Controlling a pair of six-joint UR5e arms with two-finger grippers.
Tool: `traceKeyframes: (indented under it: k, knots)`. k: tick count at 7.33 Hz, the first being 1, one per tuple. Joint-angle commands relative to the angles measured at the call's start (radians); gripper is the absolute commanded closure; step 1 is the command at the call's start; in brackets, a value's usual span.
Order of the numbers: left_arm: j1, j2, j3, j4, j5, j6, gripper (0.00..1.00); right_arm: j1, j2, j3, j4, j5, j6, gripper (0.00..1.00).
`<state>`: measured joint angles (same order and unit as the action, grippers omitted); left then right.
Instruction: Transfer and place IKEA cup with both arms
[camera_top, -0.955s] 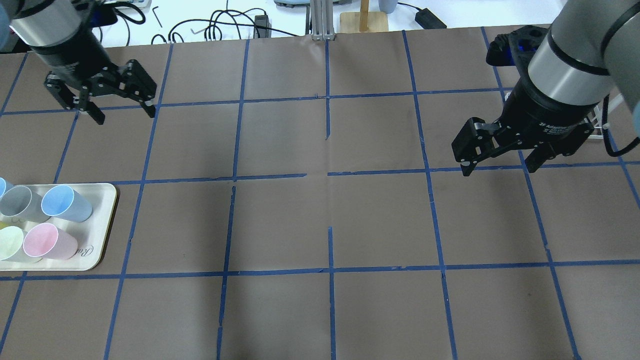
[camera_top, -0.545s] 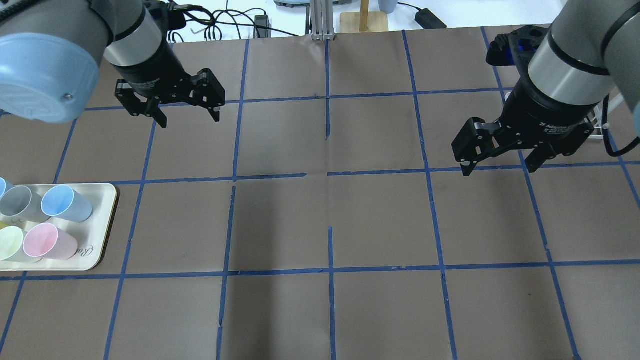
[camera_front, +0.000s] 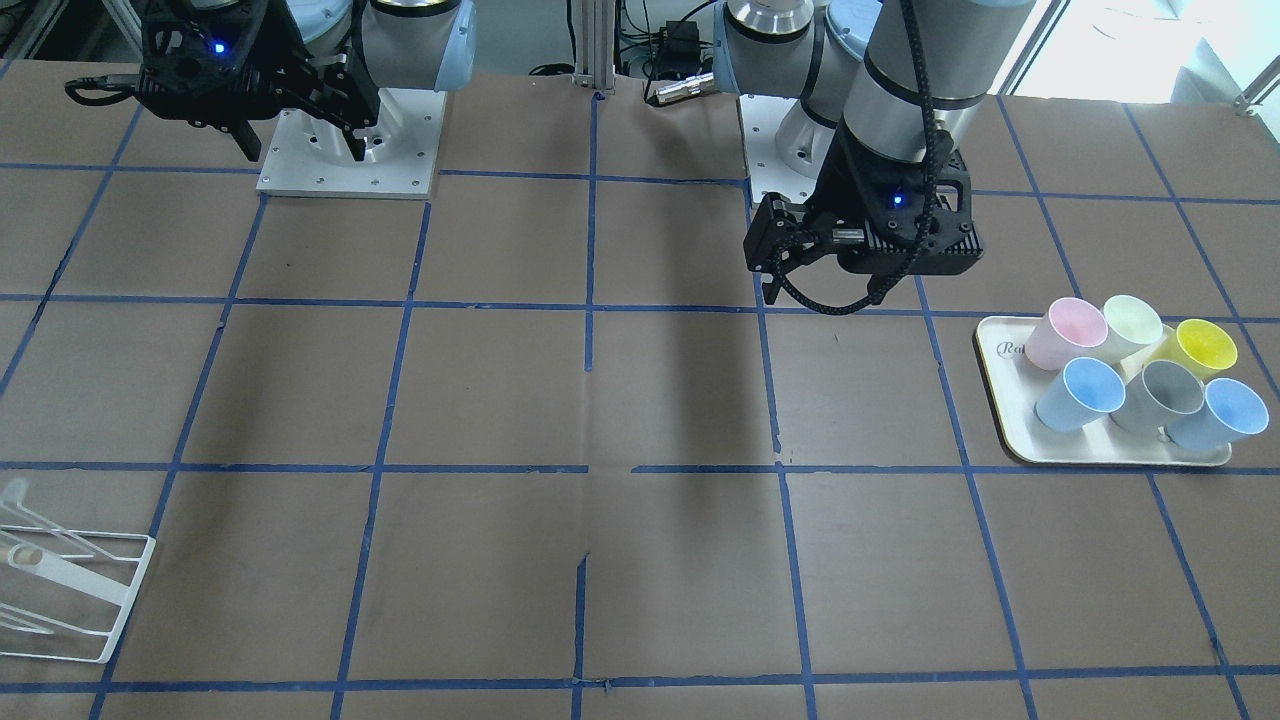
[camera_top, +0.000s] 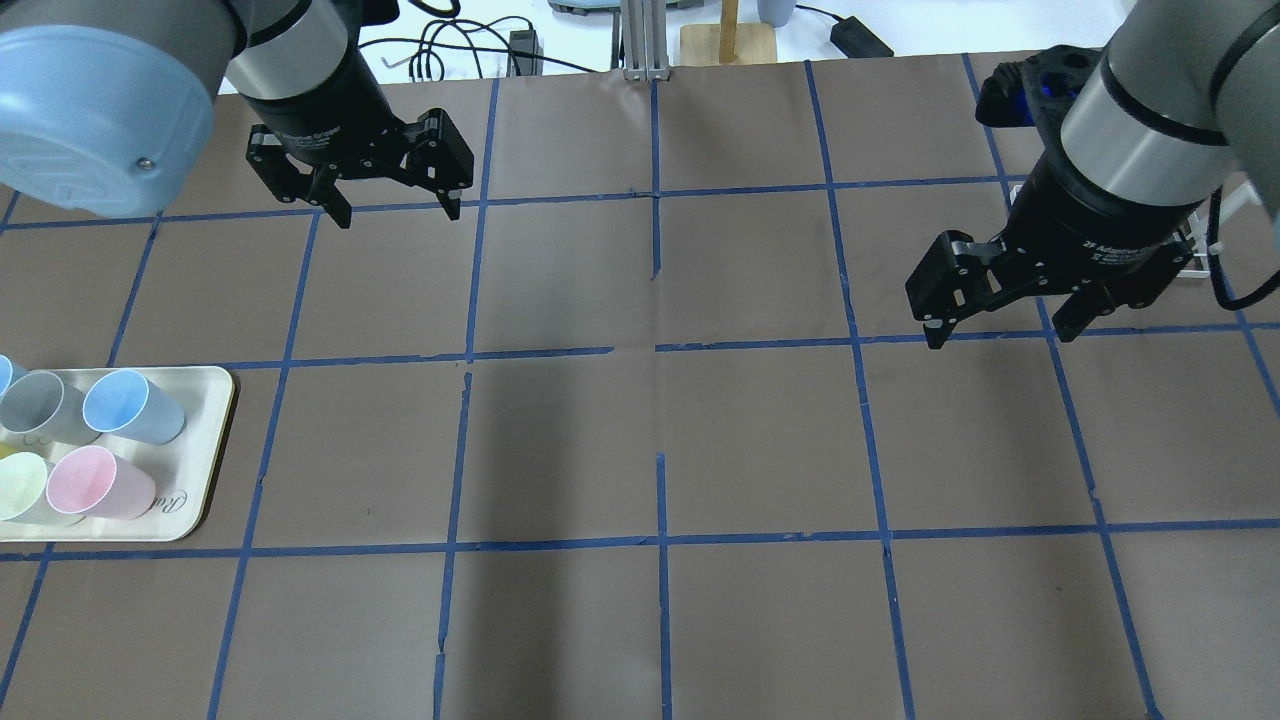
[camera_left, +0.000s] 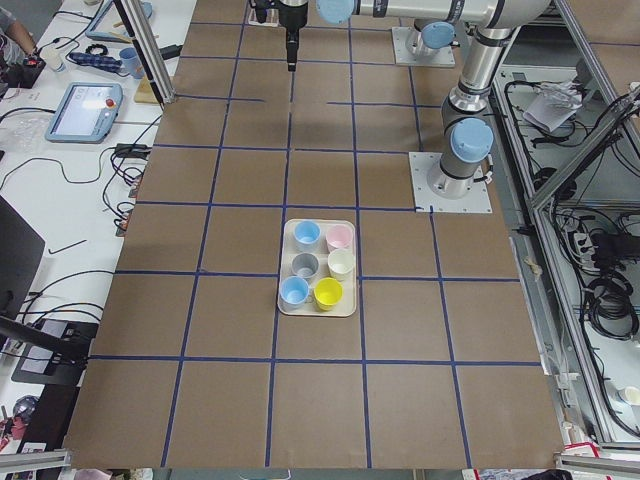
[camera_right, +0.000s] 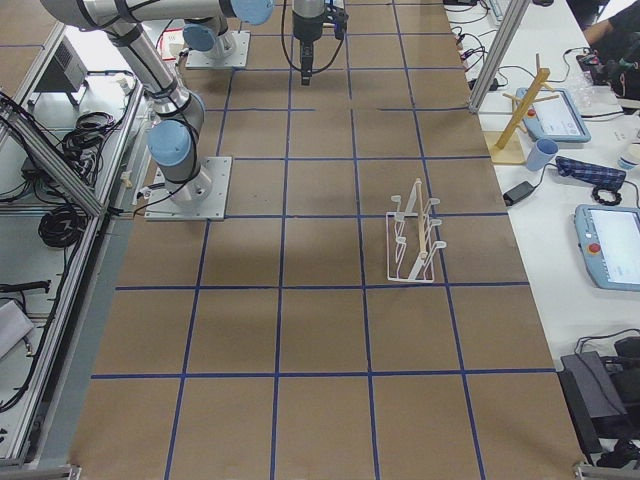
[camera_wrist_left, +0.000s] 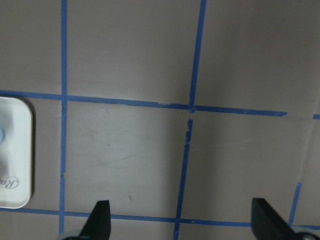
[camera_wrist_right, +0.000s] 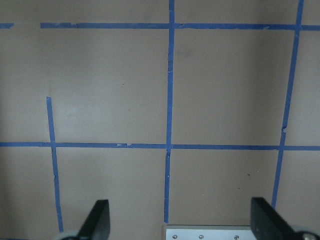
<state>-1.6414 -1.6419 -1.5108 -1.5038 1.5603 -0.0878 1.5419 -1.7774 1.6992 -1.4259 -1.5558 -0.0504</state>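
Note:
Two pale blue cups (camera_front: 1085, 392) (camera_front: 1225, 412) stand on a cream tray (camera_front: 1010, 440) with pink, pale green, yellow and grey cups. In the overhead view one blue cup (camera_top: 130, 405) stands at the tray's (camera_top: 200, 470) right end. The other is cut off by the left edge. My left gripper (camera_top: 395, 210) is open and empty. It hangs over bare table, well behind and to the right of the tray. Its wrist view shows only the tray's corner (camera_wrist_left: 15, 150). My right gripper (camera_top: 998, 335) is open and empty over the table's right side.
A white wire rack (camera_front: 60, 580) stands at the right end of the table, also in the exterior right view (camera_right: 415, 235). The brown table has a blue tape grid. The right arm's white base plate (camera_wrist_right: 235, 232) lies behind the right gripper in the front view. Cables and tools lie beyond the far edge.
My left arm has swung in from the far left to the right, still open and empty. The right arm has barely moved. The cups have not moved.

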Motion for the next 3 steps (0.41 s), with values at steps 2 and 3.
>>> traceKeyframes:
  k: [2,3]
  knots:
    - [0.026,0.017,-0.001,-0.038,0.009,0.005,0.00,0.003,-0.008,-0.001,-0.002,0.006,0.001,0.00]
    - [0.026,0.017,-0.002,-0.036,0.009,0.019,0.00,0.001,-0.008,0.000,-0.002,0.005,0.001,0.00]
